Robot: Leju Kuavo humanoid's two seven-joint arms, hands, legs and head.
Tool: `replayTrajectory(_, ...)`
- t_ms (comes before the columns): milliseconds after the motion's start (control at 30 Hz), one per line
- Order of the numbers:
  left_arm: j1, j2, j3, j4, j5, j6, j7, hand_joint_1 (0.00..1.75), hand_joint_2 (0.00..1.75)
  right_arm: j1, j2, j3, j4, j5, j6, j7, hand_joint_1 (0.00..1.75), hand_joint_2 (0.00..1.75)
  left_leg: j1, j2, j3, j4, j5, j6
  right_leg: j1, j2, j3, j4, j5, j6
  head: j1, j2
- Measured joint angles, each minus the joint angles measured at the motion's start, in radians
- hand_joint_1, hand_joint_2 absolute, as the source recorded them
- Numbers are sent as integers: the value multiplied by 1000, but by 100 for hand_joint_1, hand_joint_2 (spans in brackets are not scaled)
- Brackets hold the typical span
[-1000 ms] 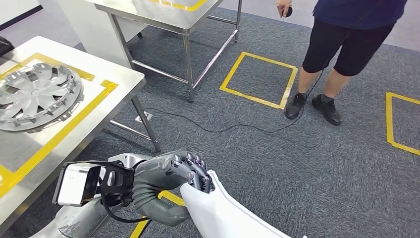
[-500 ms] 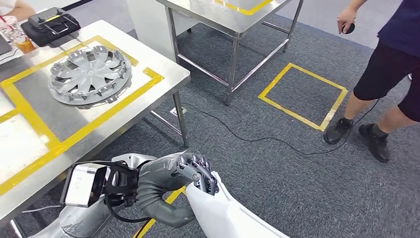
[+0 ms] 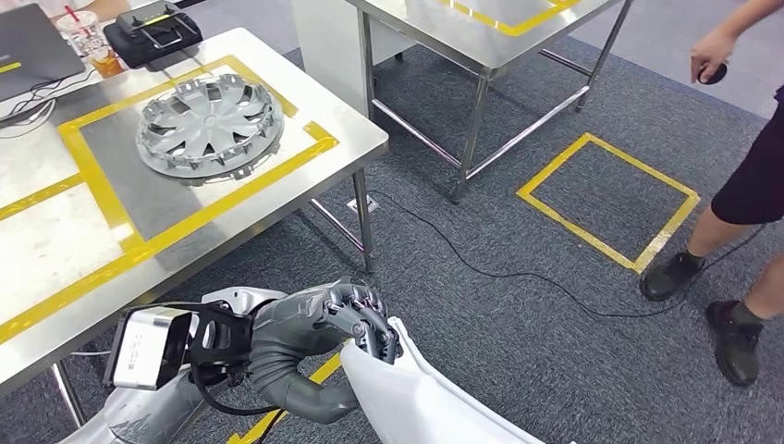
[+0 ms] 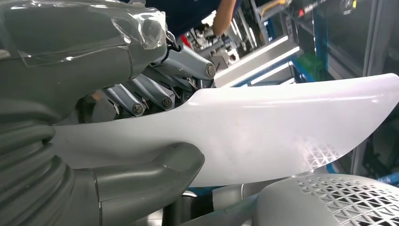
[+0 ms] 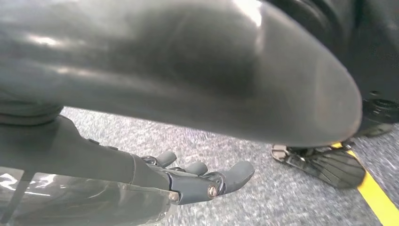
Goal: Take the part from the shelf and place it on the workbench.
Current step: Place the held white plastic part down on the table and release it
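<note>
Grey carpet point(image 3: 518, 324) covers the floor, with yellow tape squares point(image 3: 606, 199) stuck on it and a thin black cable point(image 3: 518, 275) lying across it. On the left stands a big shiny metal workbench point(image 3: 55, 250) with yellow tape lines on its top. A second metal table point(image 3: 481, 37) stands further back. A person point(image 3: 740, 185) in dark shorts and black shoes stands at the right, holding a small dark thing in one hand.

On the workbench lies a silver wheel cover point(image 3: 210, 125), flat, inside a taped box. Near the far edge sit a laptop point(image 3: 32, 51), a black case point(image 3: 153, 32) and a cup with a red straw point(image 3: 85, 37).

Low down, the left hand point(image 3: 356, 319) holds a big white part point(image 3: 416, 398) by its edge, off the workbench and over the carpet. In the left wrist view the thumb sits under the white part point(image 4: 263, 132) and the fingers point(image 4: 141, 96) curl over it.

The right hand point(image 5: 197, 179) hangs over the carpet with its fingers loosely apart, holding nothing.
</note>
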Motion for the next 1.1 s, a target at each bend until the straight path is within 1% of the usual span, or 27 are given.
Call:
replayTrajectory(33,0,0,1,-2,0,0,-1,175,175,0,-1,0,0,1,0,0,0,0,-5,5,4,-11,-4,4,1,-11,3,-2,-2,4,0,0)
replayTrajectory(100,2,0,5,-8,0,0,-2,175,175,-4,-3,0,-1,2,0,1,0,0,-4,-21,12,-26,3,10,1,-29,10,-7,-6,12,-1,0)
replayTrajectory(133,2,-1,7,-12,0,0,-2,175,175,-5,-5,1,-1,3,-2,2,0,0,-1,-33,22,-40,9,14,0,-18,12,-3,-10,15,1,0)
replayTrajectory(167,2,-2,10,-16,0,0,-2,175,175,-6,-7,1,-2,3,-3,3,0,0,2,-45,33,-53,16,19,-1,6,5,16,-20,16,1,0)
replayTrajectory(233,2,-6,12,-20,-1,0,-2,175,175,-4,-12,1,-2,3,-6,3,0,0,6,-69,46,-66,24,25,-4,68,-48,122,-63,12,6,0)
replayTrajectory(300,8,-7,11,-20,-2,-1,-2,175,175,-1,-15,1,-2,3,-6,3,0,0,9,-99,45,-66,25,26,-8,90,-119,245,-100,16,9,0)
replayTrajectory(333,10,-7,11,-20,-2,-1,-2,175,175,1,-16,1,-2,3,-7,4,0,0,11,-115,45,-66,25,25,-12,92,-136,265,-97,24,9,0)
replayTrajectory(367,12,-7,11,-20,-2,-1,-2,175,175,1,-16,1,-2,3,-7,4,0,0,14,-132,46,-64,24,22,-17,94,-132,243,-78,37,9,0)
replayTrajectory(400,12,-7,11,-20,-3,-1,-3,175,175,1,-17,1,-2,3,-7,5,0,0,18,-147,46,-60,22,18,-24,100,-110,185,-46,52,9,0)
replayTrajectory(433,12,-7,12,-20,-3,-2,-4,175,175,1,-16,2,-2,3,-6,5,0,0,21,-161,43,-53,17,10,-33,118,-80,111,-14,66,11,0)
replayTrajectory(467,12,-7,12,-20,-3,-2,-6,175,175,1,-17,2,-2,3,-4,5,0,0,22,-175,39,-43,11,1,-38,134,-54,50,11,71,12,0)
replayTrajectory(500,13,-6,13,-21,-3,-4,-7,175,175,0,-18,2,-2,3,-3,5,0,0,23,-186,33,-35,7,-7,-41,146,-36,11,24,70,13,0)
replayTrajectory(533,13,-5,14,-21,-3,-6,-9,175,175,-1,-18,2,-2,3,-2,5,0,0,24,-196,28,-30,3,-15,-40,150,-28,-4,27,62,13,0)
replayTrajectory(600,14,-3,16,-22,-2,-10,-10,175,175,-5,-18,3,-3,3,-1,5,0,0,29,-210,24,-28,1,-24,-35,130,-24,-2,26,43,11,0)
replayTrajectory(633,15,-2,18,-22,-2,-12,-11,175,175,-6,-18,3,-3,2,-1,6,0,0,29,-198,20,-22,-3,-28,-35,121,-22,-2,26,36,11,0)
replayTrajectory(667,15,-1,19,-22,-2,-14,-12,175,175,-6,-18,4,-3,1,-1,6,0,0,29,-173,10,-1,-15,-31,-36,111,-19,-3,25,29,8,0)
replayTrajectory(733,15,0,20,-22,-1,-18,-13,175,175,-3,-17,4,-3,-3,0,9,0,0,28,-105,-42,103,-66,-37,-32,90,-15,-4,20,17,3,0)
replayTrajectory(767,16,0,19,-21,-1,-20,-14,175,175,-1,-17,4,-3,-5,1,11,0,0,28,-86,-78,174,-94,-39,-29,78,-13,-4,17,13,1,0)
replayTrajectory(800,17,1,19,-20,-1,-20,-14,175,175,1,-16,4,-3,-7,1,14,0,0,29,-78,-110,232,-113,-40,-26,65,-12,-4,14,10,1,0)
replayTrajectory(833,18,1,19,-20,-1,-20,-13,175,175,3,-15,4,-3,-8,2,16,0,0,29,-75,-128,259,-113,-40,-24,53,-10,-4,12,8,0,0)
replayTrajectory(867,19,1,19,-19,-1,-20,-12,175,175,3,-15,4,-3,-9,2,17,0,0,29,-71,-126,248,-96,-38,-22,41,-7,-4,9,7,0,0)
replayTrajectory(900,20,1,19,-19,-1,-19,-10,175,175,3,-14,4,-3,-9,2,17,0,0,28,-63,-102,196,-63,-34,-20,29,-2,-4,6,7,0,0)
replayTrajectory(967,17,1,19,-19,-2,-17,-7,175,175,2,-11,4,-3,-9,3,16,0,0,16,-13,-33,58,-6,-19,-14,9,8,-4,-3,11,1,0)
replayTrajectory(1000,15,0,19,-19,-2,-15,-5,175,175,2,-10,4,-3,-9,4,15,0,0,9,8,-10,11,6,-11,-12,-1,12,-4,-7,15,1,0)
replayTrajectory(1033,13,1,19,-19,-2,-14,-3,175,175,3,-10,4,-3,-9,5,13,0,0,1,22,-1,-10,7,-6,-9,-11,14,-4,-10,19,1,0)
replayTrajectory(1067,12,1,19,-19,-3,-13,-2,175,175,2,-10,5,-3,-9,6,12,0,0,-4,17,-2,-13,3,-3,-8,-24,16,-6,-12,24,1,0)
replayTrajectory(1100,11,1,20,-19,-3,-13,-1,175,175,1,-10,5,-4,-8,6,12,0,0,-4,1,0,-18,5,1,-8,-35,21,-10,-14,29,1,0)
